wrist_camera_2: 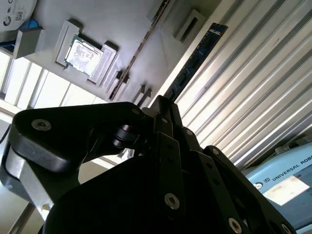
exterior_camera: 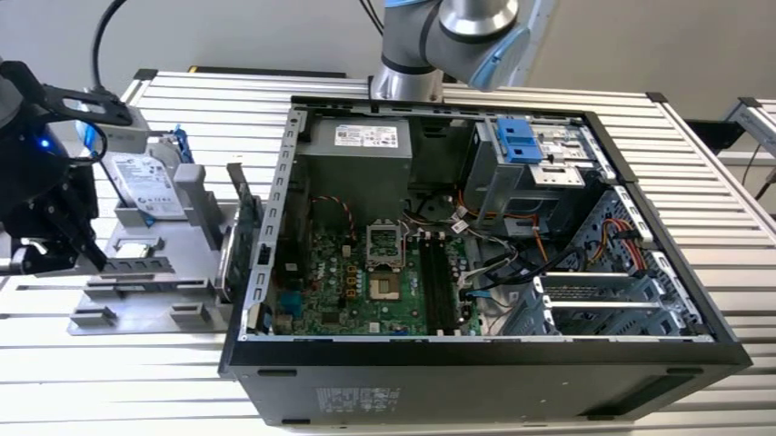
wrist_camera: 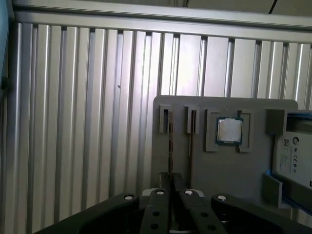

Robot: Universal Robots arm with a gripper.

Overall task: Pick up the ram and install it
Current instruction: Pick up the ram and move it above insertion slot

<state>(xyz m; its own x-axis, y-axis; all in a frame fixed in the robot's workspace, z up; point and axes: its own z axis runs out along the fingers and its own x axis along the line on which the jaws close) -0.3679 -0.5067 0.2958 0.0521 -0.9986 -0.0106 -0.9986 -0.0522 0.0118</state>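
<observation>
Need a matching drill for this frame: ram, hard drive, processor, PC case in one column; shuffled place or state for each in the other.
1. ram
2. hard drive
3. processor
4. PC case

A. open, motherboard exposed
B. in a square pocket of the grey fixture
C. gripped by the tool
D. on the fixture, blue brackets at its sides

Pairs: 1-C, 2-D, 3-B, 4-A
</observation>
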